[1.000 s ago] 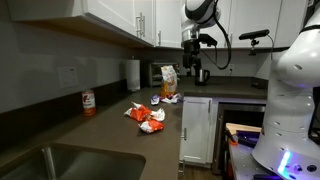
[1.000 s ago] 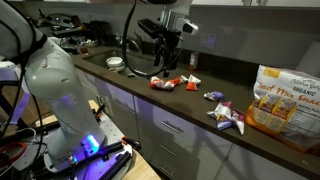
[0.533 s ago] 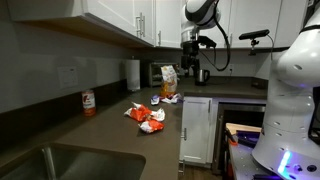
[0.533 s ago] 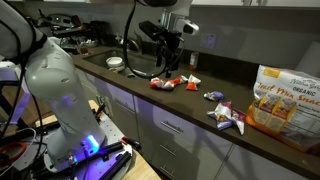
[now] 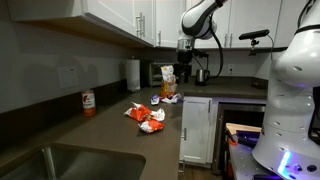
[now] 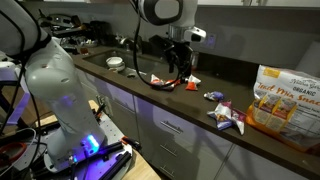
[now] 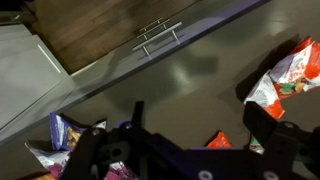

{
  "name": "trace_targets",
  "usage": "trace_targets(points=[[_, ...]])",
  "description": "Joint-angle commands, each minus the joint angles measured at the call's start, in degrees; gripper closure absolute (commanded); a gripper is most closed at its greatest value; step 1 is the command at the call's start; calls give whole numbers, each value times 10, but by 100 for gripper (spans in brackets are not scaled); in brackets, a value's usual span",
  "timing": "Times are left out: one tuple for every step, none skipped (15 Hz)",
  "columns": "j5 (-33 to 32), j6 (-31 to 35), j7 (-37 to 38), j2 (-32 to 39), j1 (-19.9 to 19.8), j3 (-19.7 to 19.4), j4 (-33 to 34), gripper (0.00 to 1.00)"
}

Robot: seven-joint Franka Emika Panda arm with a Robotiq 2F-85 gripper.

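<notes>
1. The arm comes in from above. In an exterior view the upper links bend over the table (image 6: 195,108) and the last link drops straight down to the wrist.
2. The gripper (image 6: 180,72) points downward, roughly upright, and hangs above the table without touching it.
3. The gripper is released. In the wrist view both fingers (image 7: 262,125) stand wide apart with nothing between them.
4. My landmark is the big snack bag (image 6: 278,95), which stands upright at one end of the table.
5. The red snack packets (image 6: 165,83) lie flat on the table, well apart from the big snack bag, with the gripper hanging high above the table, between them and the purple packets.
6. The purple packets (image 6: 228,118) lie between the big snack bag and the red snack packets, near the bag.
7. The wrist view shows a red packet (image 7: 285,75) off to one side of the gripper and a purple one (image 7: 70,135) off to the other. Both are clear of the fingers.
8. The cabinet fronts (image 7: 155,35) run along the table edge, on the robot's side of the big snack bag.
</notes>
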Motion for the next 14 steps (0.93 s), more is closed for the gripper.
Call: trace_targets(points=[[-27,79,-37,58,-16,0,5,0],[-39,104,-43,73,-19,-1,7,0],[-49,126,-47,87,-21,-2,9,0],[-59,148,-51,100,-24,-3,10,0],[-73,171,-51,113,-28,-3,11,0],[-86,193,-51,126,-33,-3,11,0],[-95,213,-51,139,-35,-4,12,0],[-103,232,-50,150,-38,-4,13,0],[-107,254,-52,163,-40,-6,14,0],[-113,273,-51,177,-42,-5,16,0],[-120,288,-48,189,-45,-5,19,0],[-134,308,-43,205,-48,-6,24,0],[-144,320,-41,218,-50,-7,30,0],[-161,338,-36,234,-53,-9,38,0]])
